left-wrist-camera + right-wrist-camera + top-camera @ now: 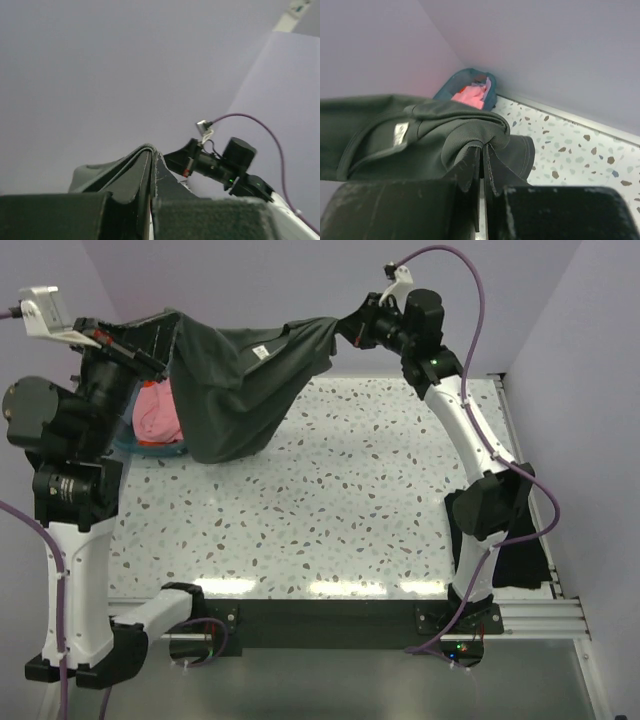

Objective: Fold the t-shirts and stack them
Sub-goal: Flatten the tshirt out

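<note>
A dark olive-grey t-shirt [240,390] hangs stretched in the air between both grippers over the far left of the table, its lower part hanging above the tabletop. My left gripper [165,345] is shut on one end of it; in the left wrist view the cloth [100,175] is pinched between the closed fingers [151,156]. My right gripper [345,328] is shut on the other end, and the bunched fabric [420,135] sits over the closed fingers [484,148]. A salmon-pink t-shirt [155,415] [472,95] lies in the basket.
A teal basket [150,450] [451,85] stands at the far left corner, partly behind the hanging shirt. The speckled table [350,500] spreads in front. Dark cloth [525,560] lies at the right edge beside the right arm. Walls stand close behind and to the right.
</note>
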